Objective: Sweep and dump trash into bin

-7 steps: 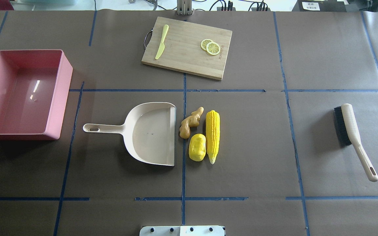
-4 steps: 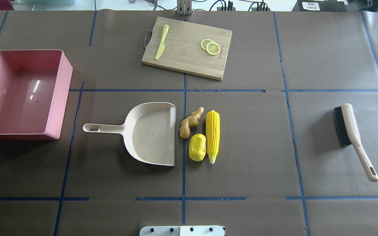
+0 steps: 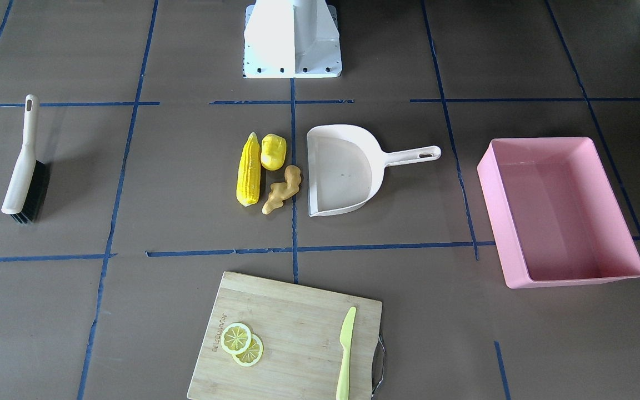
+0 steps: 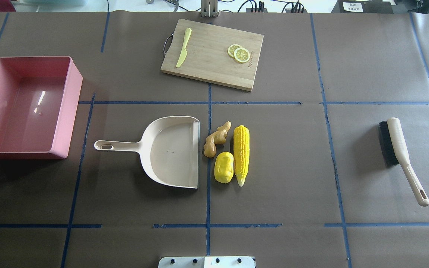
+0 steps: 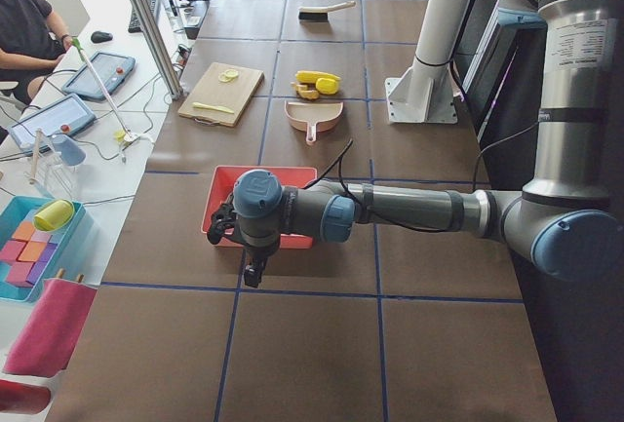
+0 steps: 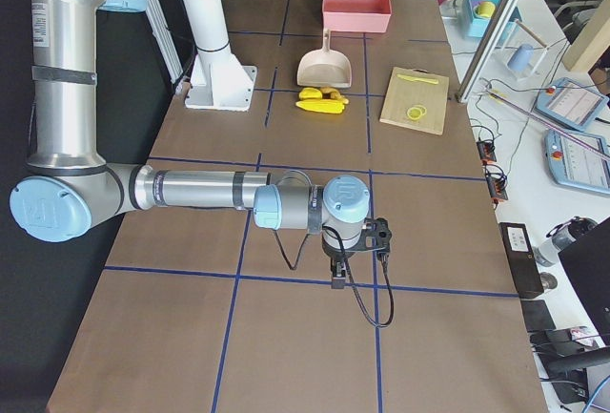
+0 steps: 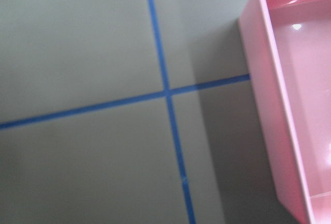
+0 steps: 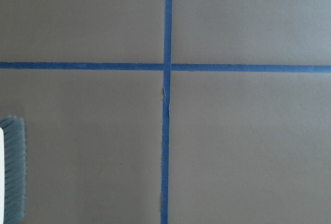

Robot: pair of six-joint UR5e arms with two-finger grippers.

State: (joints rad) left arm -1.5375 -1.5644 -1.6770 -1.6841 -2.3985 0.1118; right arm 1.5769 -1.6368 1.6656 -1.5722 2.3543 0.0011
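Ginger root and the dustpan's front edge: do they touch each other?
Apart. The overhead view shows a narrow but clear gap between the ginger root and the dustpan.

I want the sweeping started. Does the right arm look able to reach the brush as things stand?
Probably yes. The brush lies alone on the robot's right, nothing touching it, and its bristles show at the right wrist view's edge, so the right gripper hangs close by.

Brown-papered table (image 4: 274,167) gridded with blue tape (image 4: 209,208): pink bin (image 4: 71,104) far left, cream dustpan (image 4: 169,150) centre, 3 toys just beside its mouth, namely ginger root (image 4: 214,139), yellow lump (image 4: 224,167) and corn cob (image 4: 241,153); bamboo cutting board (image 4: 210,56) beyond, brush (image 4: 399,149) far right.
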